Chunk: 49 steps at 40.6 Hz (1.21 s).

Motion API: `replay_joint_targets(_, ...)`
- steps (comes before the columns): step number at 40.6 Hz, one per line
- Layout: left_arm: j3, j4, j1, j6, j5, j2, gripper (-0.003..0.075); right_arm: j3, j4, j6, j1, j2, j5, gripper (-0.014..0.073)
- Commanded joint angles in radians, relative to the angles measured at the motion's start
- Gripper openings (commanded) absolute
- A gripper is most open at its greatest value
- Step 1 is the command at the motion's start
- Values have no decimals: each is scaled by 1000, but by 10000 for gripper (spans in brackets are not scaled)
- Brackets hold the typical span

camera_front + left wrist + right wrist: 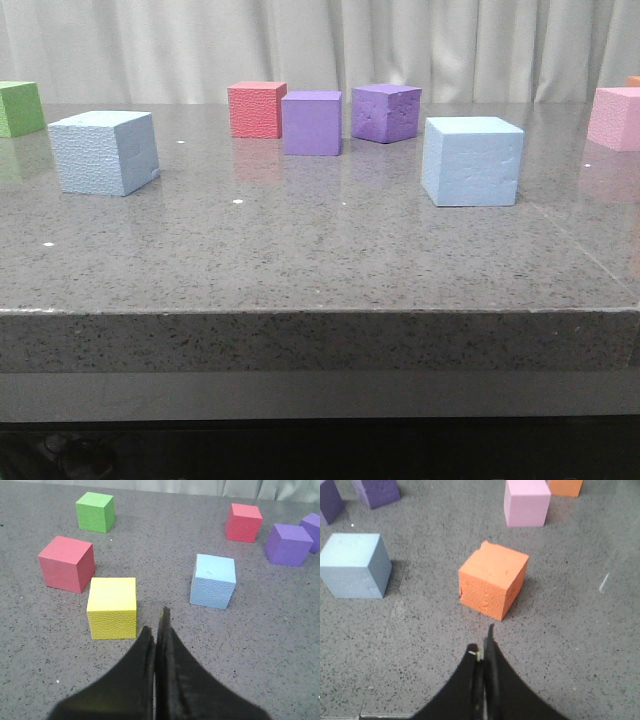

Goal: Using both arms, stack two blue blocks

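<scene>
Two pale sky-blue foam cubes are sitting apart on the grey speckled stone bench (320,270), unstacked. The left blue cube (105,151) is resting flat, turned so one vertical edge is facing the front camera. The right blue cube (471,161) is presenting one face almost squarely. As cubes, neither is showing a long axis. Both surfaces are looking flat and undented. Two purple foam cubes (312,122) and a red foam cube (256,108) are standing behind, between them. The left claw (159,630) is hanging with fingers pressed together, gripping nothing; the right claw (484,647) is doing likewise, near an orange foam cube (492,584).
</scene>
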Motion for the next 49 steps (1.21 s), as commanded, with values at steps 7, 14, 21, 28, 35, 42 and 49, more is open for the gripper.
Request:
replay_joint_targets(7, -34, -5, 1, -1, -97, 42, 191, -34, 12, -11, 0, 43, -73, 130)
replay_joint_targets(14, -34, -12, -10, -1, -109, 42, 523, -38, 30, -11, 3, 46, -82, 502)
replay_joint_targets(21, -34, -3, -108, -1, -109, 42, 547, -98, 45, -21, 83, 78, -35, 578)
replay_joint_targets(28, -34, 6, -180, -1, -107, 42, 547, -201, 45, -65, 231, 166, 2, 578)
replay_joint_targets(35, -34, 6, -193, -1, -107, 42, 547, -320, 44, -65, 347, 324, 8, 551)
replay_joint_targets(42, -34, 6, -193, -1, -108, 42, 547, -450, 42, -38, 394, 533, 21, 495)
replay_joint_targets(49, -34, 25, -193, -1, -108, 42, 547, -598, 30, 3, 395, 732, 38, 500)
